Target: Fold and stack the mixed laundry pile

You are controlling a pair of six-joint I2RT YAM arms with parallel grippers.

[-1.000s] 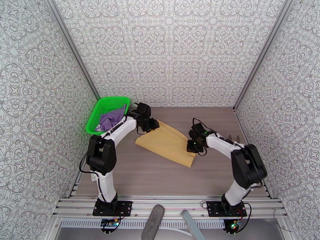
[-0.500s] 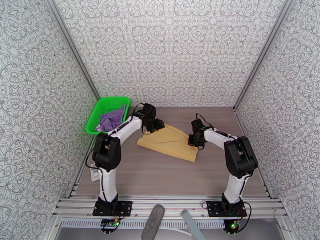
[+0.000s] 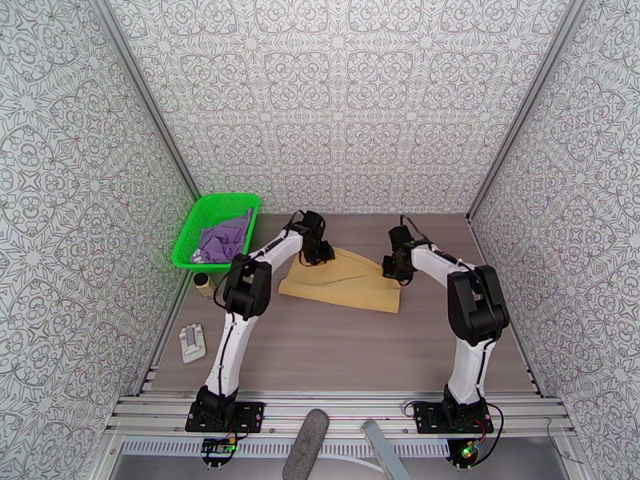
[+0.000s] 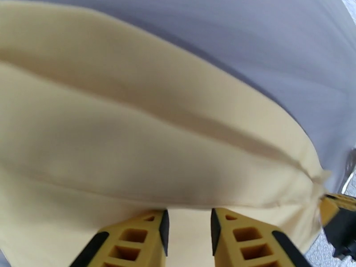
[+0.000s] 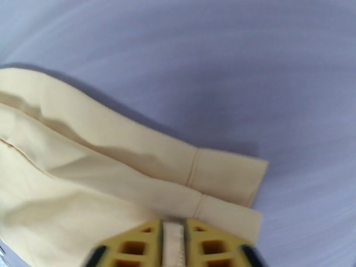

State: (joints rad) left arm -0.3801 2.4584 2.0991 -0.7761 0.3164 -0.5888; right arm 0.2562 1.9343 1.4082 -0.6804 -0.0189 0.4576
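The mustard-tan garment (image 3: 344, 283) lies flat on the table's middle, with long folds (image 4: 147, 130) and two cuffed ends (image 5: 222, 174). My left gripper (image 3: 322, 254) is at its far left corner. Its yellow fingers (image 4: 147, 239) stand apart with cloth showing in the gap (image 4: 190, 236). My right gripper (image 3: 398, 267) is at the garment's far right corner. Its fingers (image 5: 138, 245) are blurred, with a narrow gap holding a pale strip (image 5: 173, 243); I cannot tell grip from release. The purple T-shirt (image 3: 222, 238) lies crumpled in the green basket (image 3: 192, 234).
The basket stands at the far left against the wall. A small brown item (image 3: 202, 282) sits just in front of it, and a white object (image 3: 192, 343) lies near the table's left edge. Patterned walls close in three sides.
The right gripper has moved toward the far wall and the left one mainly to the right, closer together, swinging the garment so it lies squarer. The left arm has stretched out, uncovering the brown and white items.
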